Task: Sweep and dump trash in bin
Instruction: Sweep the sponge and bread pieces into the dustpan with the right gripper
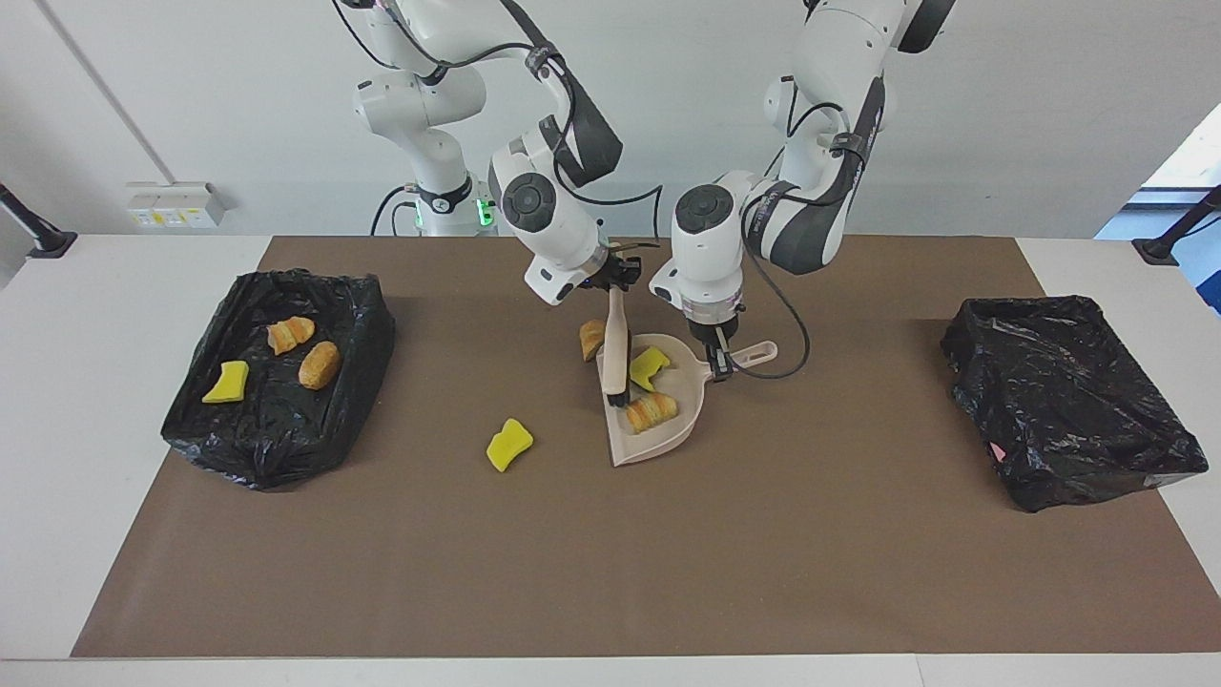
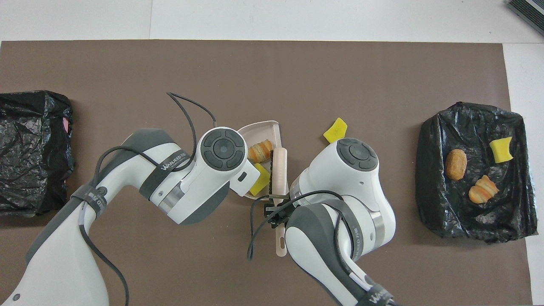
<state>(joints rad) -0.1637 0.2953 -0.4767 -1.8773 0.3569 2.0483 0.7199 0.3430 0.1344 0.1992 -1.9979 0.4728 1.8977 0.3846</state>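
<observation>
My left gripper (image 1: 720, 364) is shut on the handle of the beige dustpan (image 1: 668, 434), which lies mid-mat. A yellow sponge chunk (image 1: 649, 365) and a bread piece (image 1: 651, 411) lie in the pan; both also show in the overhead view, the sponge chunk (image 2: 260, 180) and the bread piece (image 2: 260, 151). My right gripper (image 1: 615, 281) is shut on the brush (image 1: 617, 334), whose bristles are down at the pan's mouth. Another bread piece (image 1: 591, 339) lies just outside the pan, nearer to the robots. A yellow chunk (image 1: 508, 445) lies loose on the mat, farther from the robots.
A black-lined bin (image 1: 258, 458) at the right arm's end holds a yellow chunk (image 1: 226, 382) and two bread pieces (image 1: 291, 334). A second black-lined bin (image 1: 1068, 401) stands at the left arm's end. A brown mat (image 1: 610, 572) covers the table.
</observation>
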